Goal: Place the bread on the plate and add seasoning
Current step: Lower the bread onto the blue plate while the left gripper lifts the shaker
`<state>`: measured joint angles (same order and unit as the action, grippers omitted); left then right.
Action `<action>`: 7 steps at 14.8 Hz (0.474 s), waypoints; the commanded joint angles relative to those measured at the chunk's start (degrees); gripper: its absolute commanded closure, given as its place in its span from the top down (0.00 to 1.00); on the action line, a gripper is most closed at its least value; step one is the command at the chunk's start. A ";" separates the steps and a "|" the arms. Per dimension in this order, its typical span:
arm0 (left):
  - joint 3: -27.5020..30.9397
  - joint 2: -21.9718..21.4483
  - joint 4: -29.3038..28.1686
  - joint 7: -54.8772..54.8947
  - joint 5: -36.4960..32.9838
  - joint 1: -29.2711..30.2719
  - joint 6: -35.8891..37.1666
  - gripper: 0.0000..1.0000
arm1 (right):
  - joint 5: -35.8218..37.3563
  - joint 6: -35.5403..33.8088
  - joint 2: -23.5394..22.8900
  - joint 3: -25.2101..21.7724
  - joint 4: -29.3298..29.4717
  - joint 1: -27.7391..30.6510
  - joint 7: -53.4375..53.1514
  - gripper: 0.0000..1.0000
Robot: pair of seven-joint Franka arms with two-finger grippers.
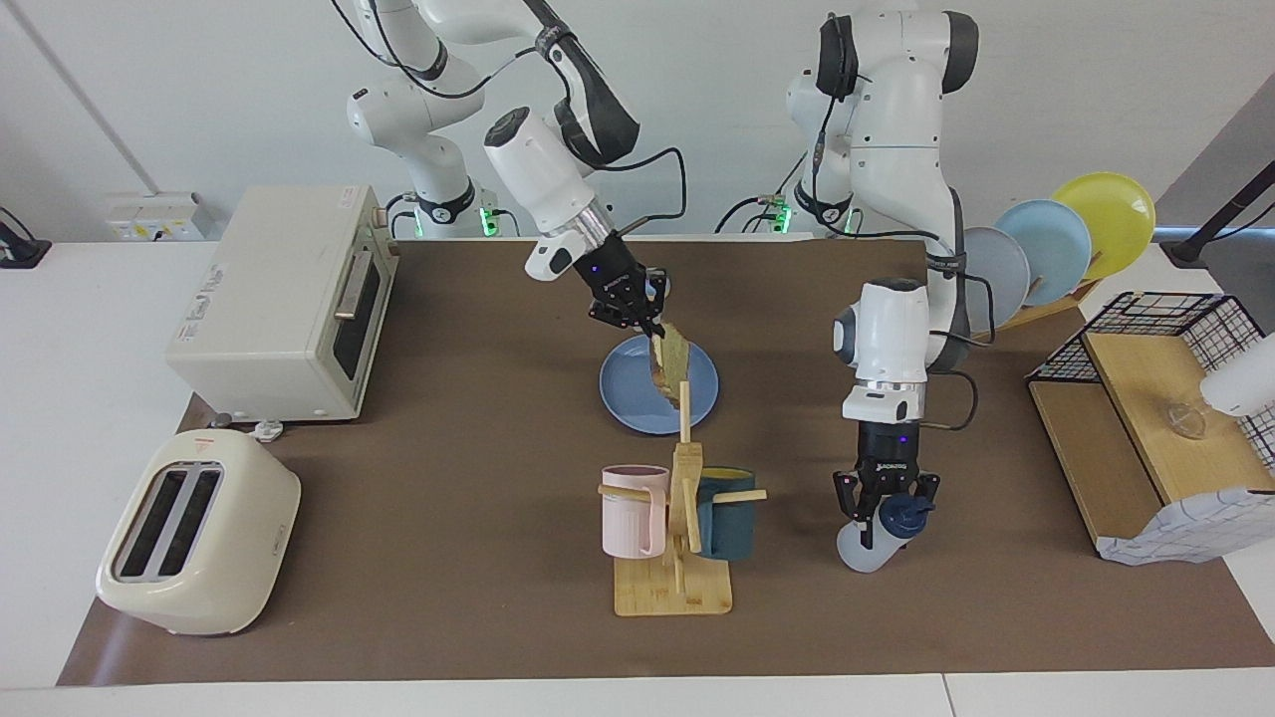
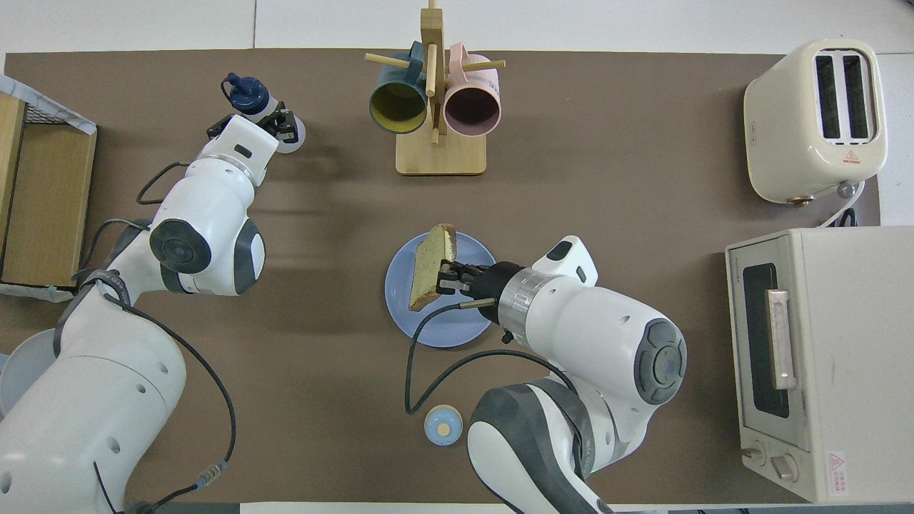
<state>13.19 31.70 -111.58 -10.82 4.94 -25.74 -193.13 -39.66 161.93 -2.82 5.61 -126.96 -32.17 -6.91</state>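
so the right gripper (image 1: 649,330) is clamped on the top edge of the bread (image 1: 671,360) and has it hanging tilted right over the plate (image 1: 629,393); can't tell if the slice's bottom corner is touching the plate; the plate sits mid-table, nearer to the robots than the mug rack (image 1: 677,538) with its 2 mugs, and farther from them than the little bell (image 2: 443,425)

left gripper (image 1: 885,511) is down toward the left arm's end of the table, fingers pinched around the seasoning (image 1: 875,536) just under its navy cap; the bottle leans over, and i can't tell if its base is on the table or lifted

toaster (image 1: 196,532) and the toaster oven (image 1: 284,299) sit at the right arm's end; 3 plates stand in the plate rack (image 1: 1058,249) at the left arm's end
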 commanded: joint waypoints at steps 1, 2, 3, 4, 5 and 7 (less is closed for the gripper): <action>0.35 1.00 1.98 -0.08 0.86 0.16 -1.02 0.42 | -1.82 2.78 -2.11 0.01 0.05 -0.44 3.83 0.00; 0.43 0.73 2.59 0.09 0.78 0.34 -0.41 0.42 | -3.30 2.78 -2.02 0.01 -0.22 -0.61 4.18 0.00; 0.43 0.47 2.95 0.18 0.77 0.95 0.20 0.42 | -4.88 2.87 -1.84 0.01 -0.83 -0.79 4.97 0.00; 0.43 0.21 3.04 0.18 0.77 0.96 0.82 0.42 | -5.77 2.87 -1.67 0.01 -1.35 -0.70 6.81 0.00; 0.43 -0.41 2.95 0.18 0.77 0.96 1.52 0.42 | -7.87 2.87 -1.49 0.01 -1.97 -0.79 8.39 0.00; 0.43 -2.86 3.04 0.36 0.77 0.96 5.72 0.42 | -10.17 2.96 -1.05 0.01 -3.63 -0.44 15.22 0.00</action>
<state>13.45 31.44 -108.90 -10.83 4.95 -24.68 -192.00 -46.89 163.55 -5.19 5.59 -127.79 -32.66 2.25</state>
